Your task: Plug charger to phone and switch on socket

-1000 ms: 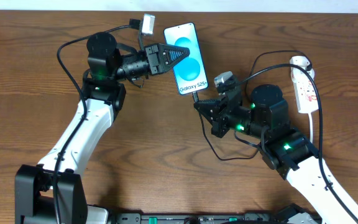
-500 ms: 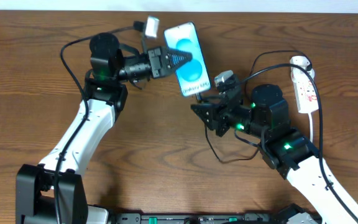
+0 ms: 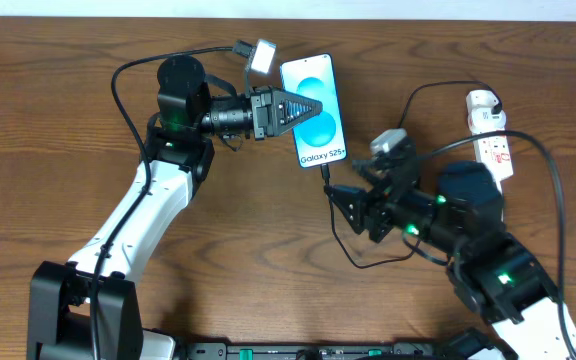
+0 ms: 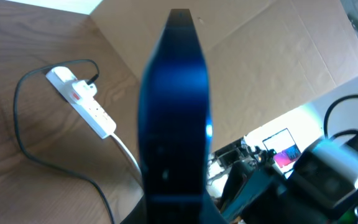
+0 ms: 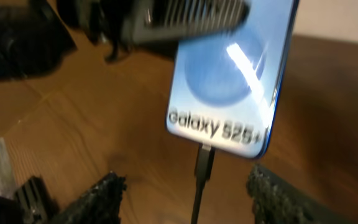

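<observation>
The tabletop (image 3: 48,120) is coloured warm brown and streaked with darker wood grain. The phone (image 3: 316,112) is edged in blue; its screen is tinted light blue, patterned with round shapes of deeper blue and lettered "Galaxy S25+". The charger (image 5: 204,163), below the phone, is black throughout. The socket (image 3: 496,150), right of the phone, is white with red marks, and its cord (image 4: 126,152) is white. The left arm (image 3: 138,215) and right arm (image 3: 528,315) are clad in white with black joints, dotted by green lights. The left pincer (image 3: 320,108) and right pincer (image 5: 185,180) are black.

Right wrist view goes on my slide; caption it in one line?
Charger plugged into the phone at its bottom edge, with the open right gripper straddling the cable.
</observation>
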`<action>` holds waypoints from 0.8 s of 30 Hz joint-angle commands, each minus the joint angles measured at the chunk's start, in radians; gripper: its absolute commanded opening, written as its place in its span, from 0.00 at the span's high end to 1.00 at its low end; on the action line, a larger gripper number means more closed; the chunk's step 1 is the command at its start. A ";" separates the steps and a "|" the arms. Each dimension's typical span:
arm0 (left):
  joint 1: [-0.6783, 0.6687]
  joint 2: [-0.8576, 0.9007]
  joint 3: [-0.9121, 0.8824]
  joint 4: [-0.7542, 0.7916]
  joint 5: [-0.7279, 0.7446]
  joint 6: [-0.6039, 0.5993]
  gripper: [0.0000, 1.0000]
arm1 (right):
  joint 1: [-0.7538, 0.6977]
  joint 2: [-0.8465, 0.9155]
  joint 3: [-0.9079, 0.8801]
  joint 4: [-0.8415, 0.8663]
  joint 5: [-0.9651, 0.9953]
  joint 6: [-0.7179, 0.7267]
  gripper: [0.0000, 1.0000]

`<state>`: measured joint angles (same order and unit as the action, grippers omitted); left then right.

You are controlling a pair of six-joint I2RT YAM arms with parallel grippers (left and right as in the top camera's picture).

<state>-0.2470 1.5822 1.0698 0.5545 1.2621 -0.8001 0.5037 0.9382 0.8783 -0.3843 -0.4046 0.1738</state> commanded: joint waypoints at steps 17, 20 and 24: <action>0.000 -0.005 -0.001 0.012 -0.023 -0.047 0.93 | 0.124 0.189 0.008 0.076 0.146 -0.013 0.82; 0.000 -0.005 -0.001 0.012 0.000 -0.047 0.93 | 0.124 0.190 0.008 0.095 0.168 -0.013 0.92; -0.001 -0.005 -0.001 0.011 0.014 -0.047 0.93 | 0.124 0.190 0.008 0.123 0.167 -0.013 0.99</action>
<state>-0.2401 1.5822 1.0698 0.5591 1.2182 -0.8597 0.6197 1.1324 0.8738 -0.3019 -0.2527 0.1745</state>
